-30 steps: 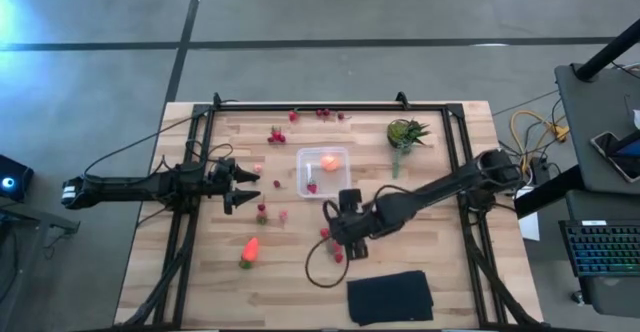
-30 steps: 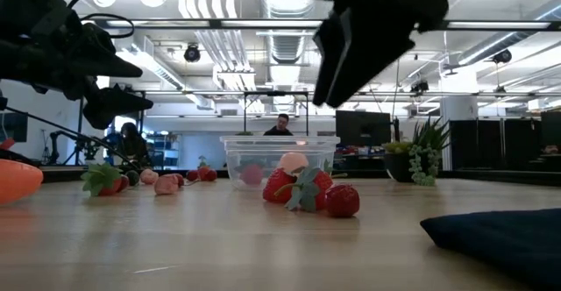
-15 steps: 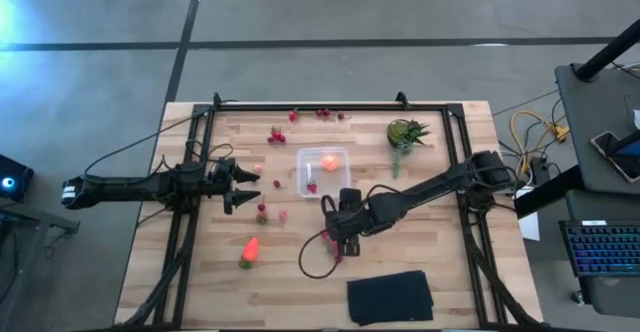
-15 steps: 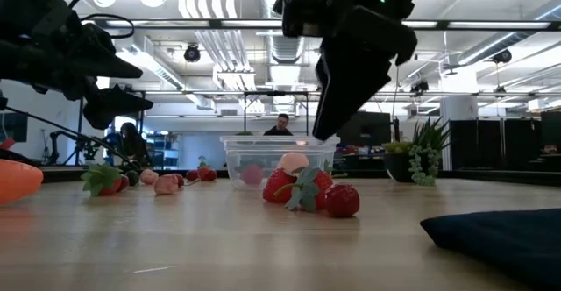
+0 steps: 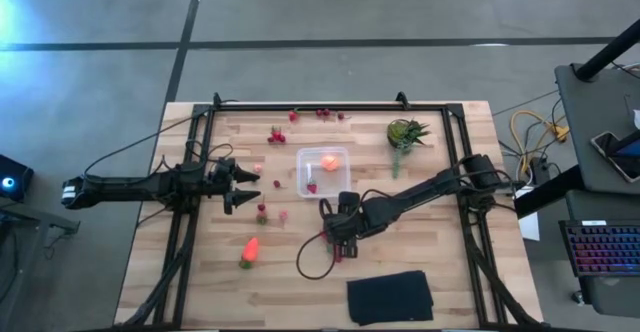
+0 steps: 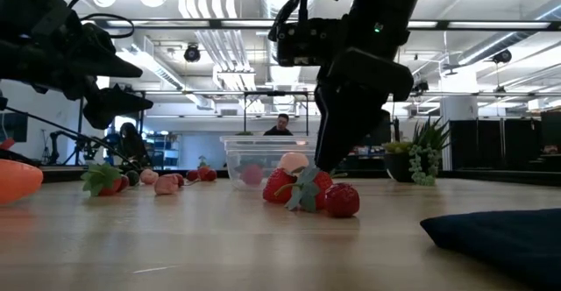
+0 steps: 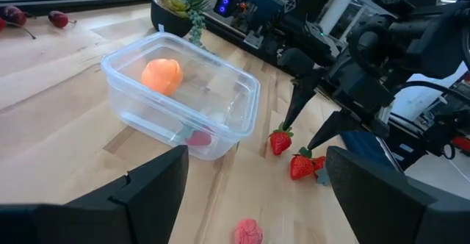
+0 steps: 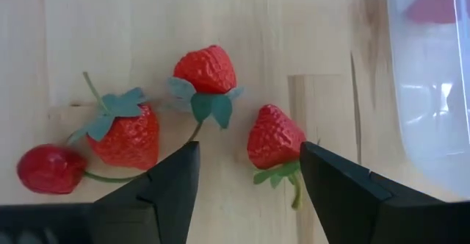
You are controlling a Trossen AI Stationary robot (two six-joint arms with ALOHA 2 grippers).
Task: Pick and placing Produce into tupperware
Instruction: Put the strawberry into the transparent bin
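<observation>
Three small red strawberries [image 8: 213, 71] lie beneath my right gripper [image 8: 246, 178], fingers spread wide to straddle one for the clear plastic tupperware box [image 7: 183, 97].

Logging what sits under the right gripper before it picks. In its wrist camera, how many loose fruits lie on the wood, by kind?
Strawberries: 3
Cherries: 1
Total: 4
</observation>
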